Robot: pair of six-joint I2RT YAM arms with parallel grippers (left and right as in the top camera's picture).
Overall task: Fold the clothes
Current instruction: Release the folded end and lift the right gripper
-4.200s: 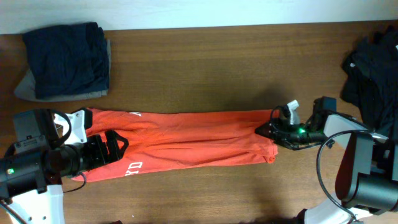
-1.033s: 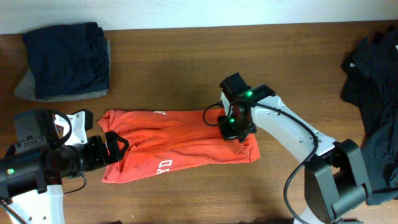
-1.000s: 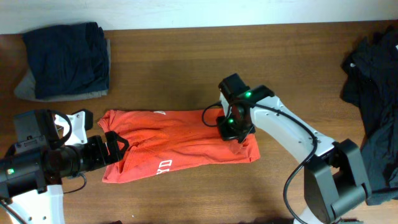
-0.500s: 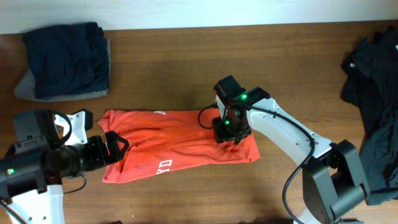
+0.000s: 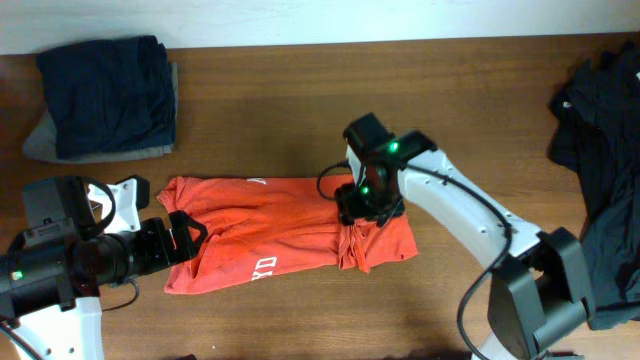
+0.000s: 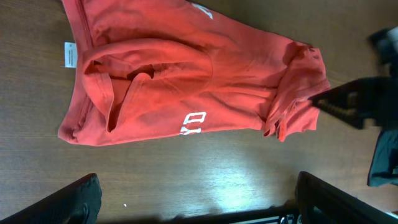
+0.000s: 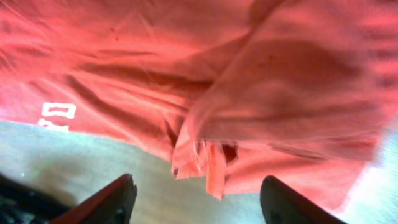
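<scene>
Clothes seen from overhead: an orange-red T-shirt [image 5: 270,225] lies lengthwise at lower centre of the table [image 5: 300,110], its right end bunched under the right gripper [image 5: 362,208]. The left gripper [image 5: 185,235] is at its left end, a folded navy and grey pile [image 5: 105,95] sits upper left, and a black heap [image 5: 600,130] is at the right edge. Left wrist view shows the shirt across the upper half and the claw's fingers [image 6: 74,199] wide apart, holding nothing; in the right wrist view the fingers [image 7: 118,199] stand apart over rumpled red cloth, nothing between them.

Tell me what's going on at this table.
Two robot arms are folding an orange-red T-shirt on the table. It lies as a narrow band with its right end doubled over and bunched. The right gripper hangs open above that fold, holding nothing; the left gripper sits open at the shirt's left end.
</scene>
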